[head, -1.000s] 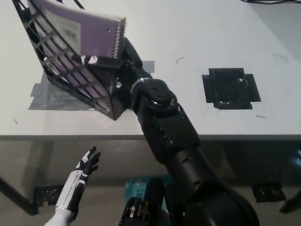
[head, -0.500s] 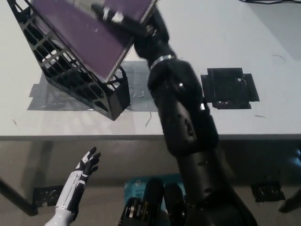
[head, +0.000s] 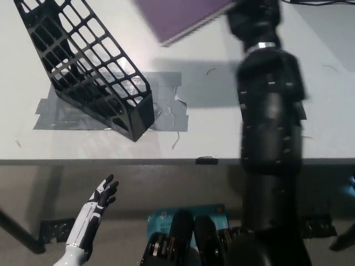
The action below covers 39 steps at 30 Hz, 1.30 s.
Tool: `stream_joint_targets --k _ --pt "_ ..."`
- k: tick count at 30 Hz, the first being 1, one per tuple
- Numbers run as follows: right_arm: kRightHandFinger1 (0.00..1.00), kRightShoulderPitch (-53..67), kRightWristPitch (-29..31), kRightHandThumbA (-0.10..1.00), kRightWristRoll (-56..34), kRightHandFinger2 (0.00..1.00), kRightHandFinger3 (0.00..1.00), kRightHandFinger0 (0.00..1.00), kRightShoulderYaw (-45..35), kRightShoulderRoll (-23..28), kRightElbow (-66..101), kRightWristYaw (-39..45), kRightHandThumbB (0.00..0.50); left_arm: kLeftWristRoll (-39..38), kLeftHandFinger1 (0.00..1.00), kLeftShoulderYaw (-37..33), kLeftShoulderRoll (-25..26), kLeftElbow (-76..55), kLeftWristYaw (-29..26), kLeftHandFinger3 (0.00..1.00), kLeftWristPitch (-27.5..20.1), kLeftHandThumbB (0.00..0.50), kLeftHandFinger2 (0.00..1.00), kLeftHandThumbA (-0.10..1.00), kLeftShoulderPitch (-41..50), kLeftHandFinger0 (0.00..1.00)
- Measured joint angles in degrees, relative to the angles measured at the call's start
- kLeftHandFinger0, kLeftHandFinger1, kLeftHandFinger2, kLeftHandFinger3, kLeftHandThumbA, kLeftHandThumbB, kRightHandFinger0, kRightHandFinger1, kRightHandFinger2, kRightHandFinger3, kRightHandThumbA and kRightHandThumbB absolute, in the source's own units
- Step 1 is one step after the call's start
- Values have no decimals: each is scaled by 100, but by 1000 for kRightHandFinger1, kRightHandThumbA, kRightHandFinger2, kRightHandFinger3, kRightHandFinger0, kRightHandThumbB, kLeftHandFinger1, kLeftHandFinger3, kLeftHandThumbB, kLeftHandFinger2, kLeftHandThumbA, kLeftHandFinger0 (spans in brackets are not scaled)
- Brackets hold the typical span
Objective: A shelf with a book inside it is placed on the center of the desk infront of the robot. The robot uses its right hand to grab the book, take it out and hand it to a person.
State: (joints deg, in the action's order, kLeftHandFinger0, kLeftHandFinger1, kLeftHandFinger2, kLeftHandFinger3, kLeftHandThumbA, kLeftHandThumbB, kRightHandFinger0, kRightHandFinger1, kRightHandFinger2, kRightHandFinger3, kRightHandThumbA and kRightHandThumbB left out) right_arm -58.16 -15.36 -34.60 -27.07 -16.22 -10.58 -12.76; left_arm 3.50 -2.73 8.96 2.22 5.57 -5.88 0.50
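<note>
The black lattice shelf (head: 89,66) stands tilted on the white desk (head: 183,83), its lower end held on strips of grey tape (head: 166,113), and its inside shows nothing but bare mesh. Below the shelf and under the desk's front edge, the white left hand (head: 104,194) rests with its fingers spread apart, holding nothing. To the right of the shelf and above it, at the top of the head view, the purple book (head: 180,19) hangs over the desk, clear of the shelf and well apart from it, its pale page edge turned downward. The right hand (head: 252,11) is at the book's right end at the top edge of the view; the book appears held there, but the fingers are mostly hidden and their closure cannot be told exactly. The black right arm (head: 269,138) runs down from it to the bottom of the view. Half a second ago the book was partly over the shelf's open top; one second ago it sat inside; now it is out and to the right. The desk is white and plain; right of the shelf a small black piece (head: 206,160) sits at its front edge. Beneath the desk lies a grey floor (head: 33,199).
</note>
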Motion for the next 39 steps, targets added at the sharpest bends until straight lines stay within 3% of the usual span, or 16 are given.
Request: stream_joint_targets --k 6,13,14,17,20,25,29,32,33,34,35,36,37,38,39 --pt "0 72 -97 1000 -525 0 0 0 -642 420 -244 -210 0 5 1000 1 1 -15 0 1000 -1 212 1000 1000 -4 1000" --pt "0 576 -97 1000 -796 0 76 0 -896 521 -1516 -227 0 4 1000 1 -1 -20 0 1000 -2 202 1000 1000 -37 1000" --pt "0 621 -93 1000 -804 0 160 0 -904 517 -1645 -224 0 4 1000 2 0 -19 0 1000 -2 199 1000 1000 -40 1000" --pt "0 765 -32 985 -839 8 290 0 -918 487 -2251 -179 0 4 1000 2 0 -20 0 1000 -1 216 1000 1000 -53 1000" --pt "0 782 226 962 -829 4 291 0 -882 449 -3008 -76 0 0 1000 3 1 -23 0 1000 -2 223 1000 1000 -71 1000" --pt "0 784 466 949 -785 107 460 0 -762 372 -3478 59 0 3 1000 2 1 -58 0 1000 -2 219 1000 1000 -72 1000" --pt "0 752 687 990 -768 177 496 0 -664 315 -3766 161 0 5 1000 2 2 -61 1 1000 1 210 1000 1000 -85 1000" --pt "0 739 817 991 -749 177 463 0 -600 317 -3916 206 2 -3 1000 2 2 -61 1 1000 0 222 1000 1000 -93 1000" --pt "0 732 885 987 -745 178 447 0 -580 318 -3975 229 12 -4 1000 2 4 -61 2 1000 -1 227 1000 1000 -97 1000" --pt "82 725 936 983 -744 342 590 3 -570 321 -4015 256 116 -5 1000 3 8 -61 2 1000 -1 226 1000 1000 -105 1000" --pt "423 718 976 992 -744 742 938 274 -563 323 -4051 285 280 -7 1000 4 11 -61 2 1000 -1 225 1000 1000 -112 1000" --pt "467 716 1007 1000 -744 712 897 294 -552 326 -4066 319 257 -9 1000 5 14 -61 2 1000 -2 225 1000 1000 -118 1000" --pt "873 719 1057 1000 -744 1000 1000 646 -534 327 -4055 376 356 -11 1000 5 18 -61 2 1000 -2 225 1000 1000 -121 1000" --pt "1000 730 1075 1000 -743 1000 1000 991 -514 327 -4042 414 369 -11 1000 5 18 -61 2 1000 -2 231 1000 1000 -122 1000" --pt "1000 775 1090 1000 -744 1000 1000 1000 -463 324 -4001 520 431 -12 1000 5 19 -61 2 1000 -2 233 1000 1000 -123 1000"
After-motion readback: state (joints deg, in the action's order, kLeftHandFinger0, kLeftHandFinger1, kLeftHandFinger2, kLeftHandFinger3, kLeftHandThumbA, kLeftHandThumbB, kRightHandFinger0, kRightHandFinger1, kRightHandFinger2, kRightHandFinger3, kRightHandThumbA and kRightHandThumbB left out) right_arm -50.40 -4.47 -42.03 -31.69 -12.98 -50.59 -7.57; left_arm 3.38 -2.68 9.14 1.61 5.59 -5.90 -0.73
